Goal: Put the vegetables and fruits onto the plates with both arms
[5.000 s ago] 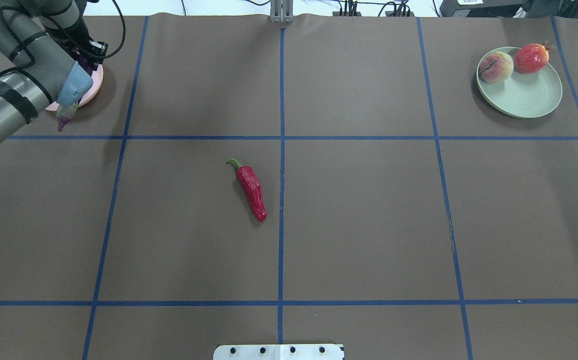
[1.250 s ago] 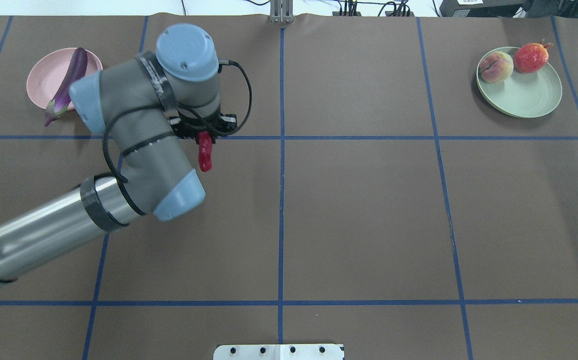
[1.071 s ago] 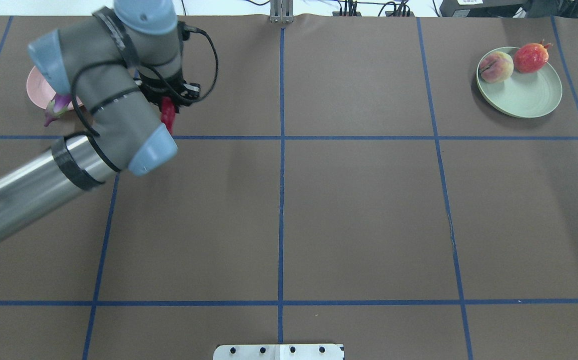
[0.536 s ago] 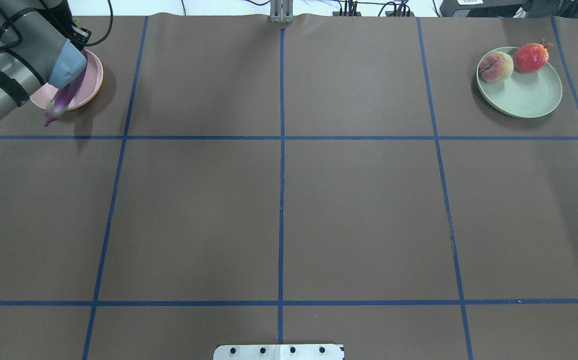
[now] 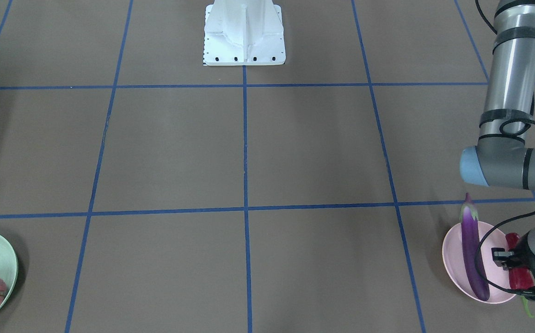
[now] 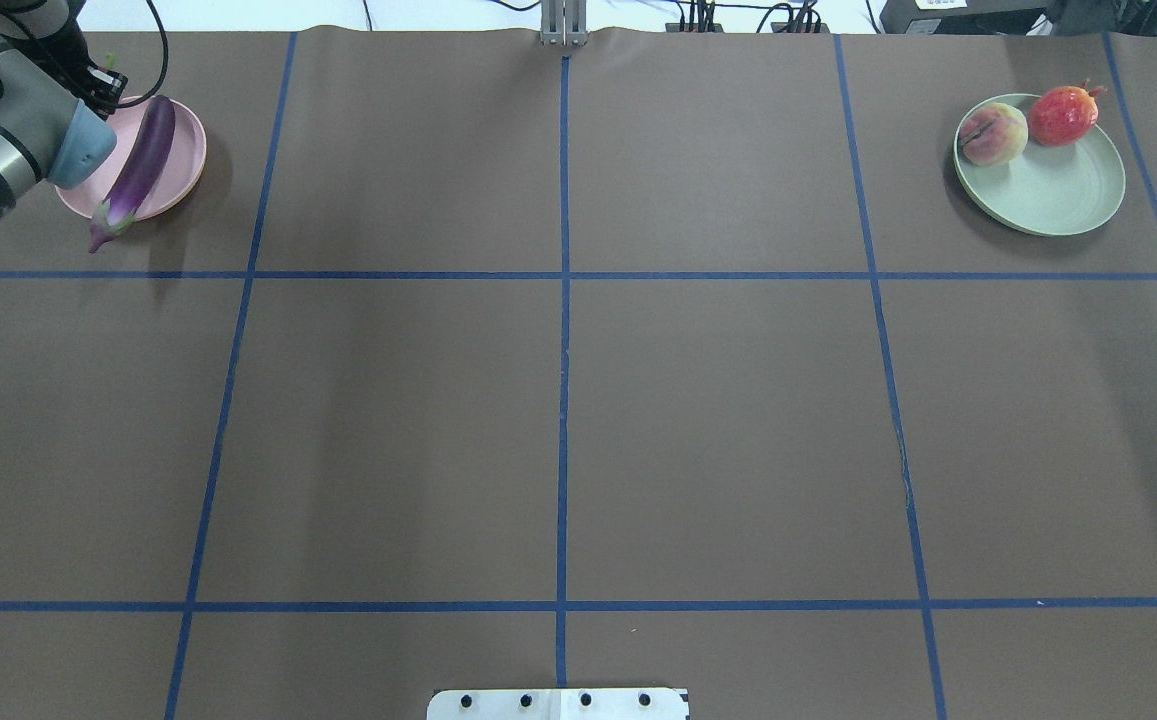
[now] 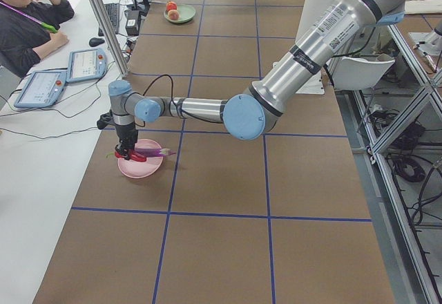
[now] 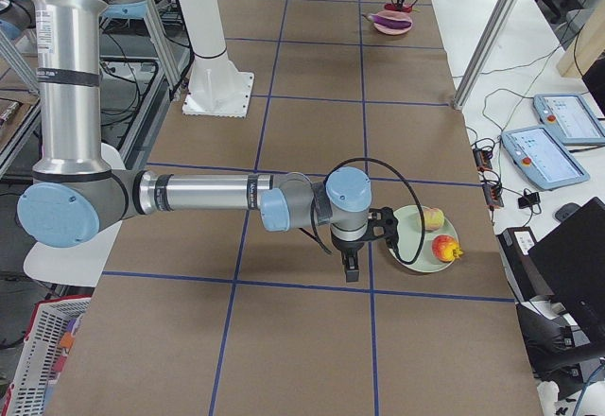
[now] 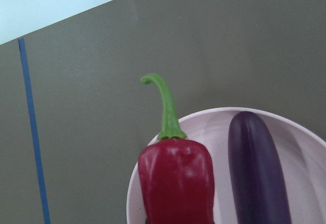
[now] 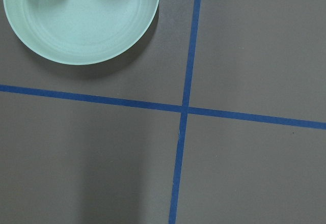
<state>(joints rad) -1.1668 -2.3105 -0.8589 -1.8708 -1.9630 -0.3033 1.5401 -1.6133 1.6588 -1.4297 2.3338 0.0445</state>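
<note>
Exterior front-facing: one chili (image 5: 520, 279) in left hand's (image 5: 515, 265) grip, one eggplant (image 5: 472, 252), one pink plate (image 5: 452, 260).

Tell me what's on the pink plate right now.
The eggplant lies across the pink plate, its cap end overhanging the rim. The left gripper holds the red chili over the plate beside it; whether the chili touches the plate is hidden by the gripper.

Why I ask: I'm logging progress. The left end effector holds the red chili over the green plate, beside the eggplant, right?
No, that plate is pink, not green. The exterior front-facing view shows the left end effector holding the red chili over the pink plate, beside the eggplant.
</note>
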